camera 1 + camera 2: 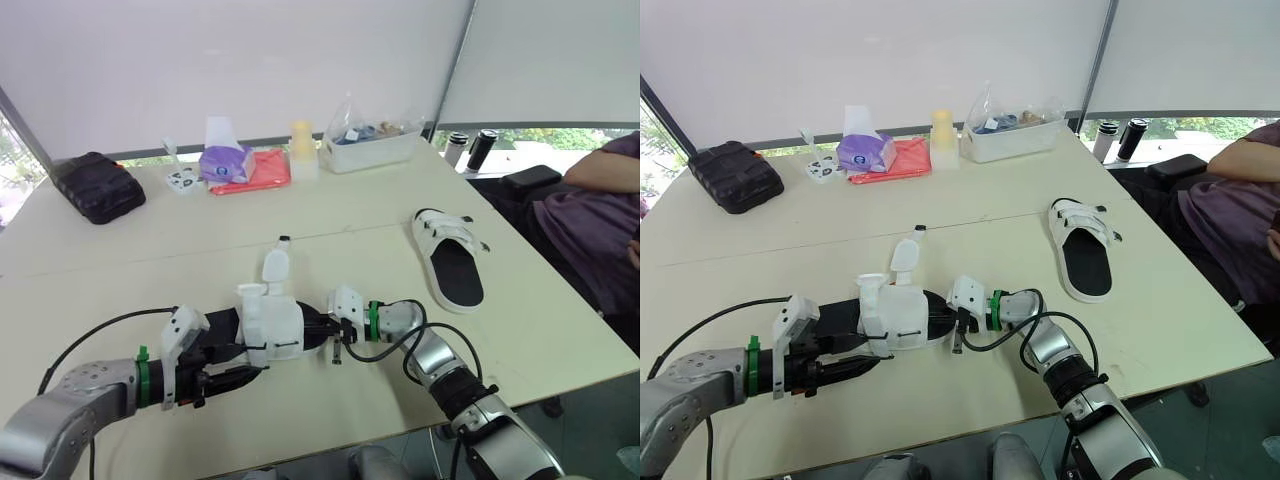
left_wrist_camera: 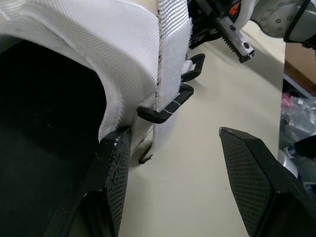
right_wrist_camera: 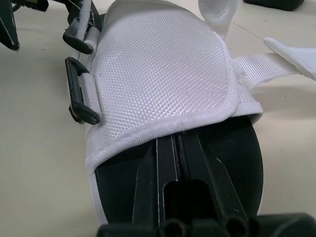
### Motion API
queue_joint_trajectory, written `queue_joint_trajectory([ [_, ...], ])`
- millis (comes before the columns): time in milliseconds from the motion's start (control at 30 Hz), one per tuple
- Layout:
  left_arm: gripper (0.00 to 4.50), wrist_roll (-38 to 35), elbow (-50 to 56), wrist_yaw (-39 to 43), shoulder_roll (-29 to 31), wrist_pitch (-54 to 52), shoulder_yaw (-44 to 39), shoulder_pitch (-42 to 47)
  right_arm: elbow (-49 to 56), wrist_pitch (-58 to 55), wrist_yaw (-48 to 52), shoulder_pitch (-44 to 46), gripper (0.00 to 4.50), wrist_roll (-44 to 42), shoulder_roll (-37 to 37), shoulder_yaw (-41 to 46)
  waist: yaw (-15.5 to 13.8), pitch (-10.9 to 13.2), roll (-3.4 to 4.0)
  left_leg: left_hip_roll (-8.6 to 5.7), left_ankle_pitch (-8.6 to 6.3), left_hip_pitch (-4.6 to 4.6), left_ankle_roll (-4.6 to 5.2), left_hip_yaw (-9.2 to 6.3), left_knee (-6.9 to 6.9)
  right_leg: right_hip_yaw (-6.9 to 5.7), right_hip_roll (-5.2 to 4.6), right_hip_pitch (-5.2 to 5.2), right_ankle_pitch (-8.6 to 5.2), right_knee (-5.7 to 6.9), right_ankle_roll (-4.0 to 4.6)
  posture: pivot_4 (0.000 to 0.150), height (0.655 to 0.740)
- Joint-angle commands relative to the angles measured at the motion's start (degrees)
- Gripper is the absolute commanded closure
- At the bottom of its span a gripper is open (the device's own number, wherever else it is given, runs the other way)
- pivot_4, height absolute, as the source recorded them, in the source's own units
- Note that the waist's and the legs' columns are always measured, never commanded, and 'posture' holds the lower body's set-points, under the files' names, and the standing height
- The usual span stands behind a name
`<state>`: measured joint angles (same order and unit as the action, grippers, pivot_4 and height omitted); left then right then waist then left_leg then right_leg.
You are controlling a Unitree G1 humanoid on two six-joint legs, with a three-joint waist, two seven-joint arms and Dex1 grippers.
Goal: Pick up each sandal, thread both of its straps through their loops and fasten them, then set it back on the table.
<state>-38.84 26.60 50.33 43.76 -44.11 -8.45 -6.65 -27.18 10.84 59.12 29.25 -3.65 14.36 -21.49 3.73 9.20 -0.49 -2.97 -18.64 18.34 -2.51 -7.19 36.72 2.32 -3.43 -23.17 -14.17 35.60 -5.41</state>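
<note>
A white sandal (image 1: 272, 322) with a black sole lies on the table near me, between my two grippers. One of its two straps (image 1: 275, 268) is loose and sticks up on the far side. Two black loops (image 3: 81, 98) line the side nearest me, and one has a strap through it. My left gripper (image 1: 235, 380) is open at that side, one finger (image 2: 111, 182) against the sole's edge below a loop (image 2: 168, 103). My right gripper (image 3: 173, 140) is shut, its fingers lying on the insole under the white upper. A second sandal (image 1: 450, 260) rests at the right with its straps across.
At the back of the table stand a black pouch (image 1: 97, 186), a tissue pack (image 1: 227, 160) on a red cloth (image 1: 262, 172), a yellow bottle (image 1: 303, 148) and a white bin (image 1: 372, 148). A person (image 1: 600, 220) sits past the table's right edge.
</note>
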Motion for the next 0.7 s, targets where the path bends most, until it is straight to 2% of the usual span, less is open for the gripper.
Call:
queue_joint_trajectory([
  [33, 1.61, 0.1, -1.1, 0.6, -0.7, 0.6, 1.8, 1.7, -5.5, -3.9, -1.4, -3.0, 4.50, 4.3, 1.2, -2.0, -0.2, 0.0, 0.01, 0.00, 0.00, -0.01, 0.00, 0.00, 0.00, 0.00, 0.00, 0.02, 0.00, -0.01, 0.00, 0.150, 0.7400],
  [433, 1.61, -4.3, 0.0, 6.6, 2.5, -6.1, 4.7, 3.3, -5.0, -4.3, -2.0, -3.5, 4.50, 4.5, 1.0, -1.6, -0.5, 0.0, 0.03, -0.01, 0.00, -0.03, 0.00, 0.00, 0.00, -0.02, -0.01, 0.04, 0.00, -0.05, -0.01, 0.150, 0.7400],
  [567, 1.61, -4.2, -0.3, 8.1, 4.1, -6.1, 5.3, 3.1, -5.0, -4.3, -2.2, -3.6, 4.50, 4.5, 0.9, -1.6, -0.4, 0.0, -0.01, 0.00, 0.00, 0.00, 0.00, -0.02, -0.04, -0.02, 0.01, 0.02, 0.00, -0.06, -0.01, 0.150, 0.7400],
  [700, 1.61, -2.3, -1.9, 6.7, 2.8, -4.3, 6.1, 4.2, -5.1, -4.4, -2.2, -3.6, 4.50, 4.6, 0.8, -1.6, -0.4, 0.0, 0.02, 0.00, 0.00, -0.02, 0.00, -0.03, -0.14, -0.01, 0.01, 0.00, 0.00, -0.10, -0.01, 0.150, 0.7400],
])
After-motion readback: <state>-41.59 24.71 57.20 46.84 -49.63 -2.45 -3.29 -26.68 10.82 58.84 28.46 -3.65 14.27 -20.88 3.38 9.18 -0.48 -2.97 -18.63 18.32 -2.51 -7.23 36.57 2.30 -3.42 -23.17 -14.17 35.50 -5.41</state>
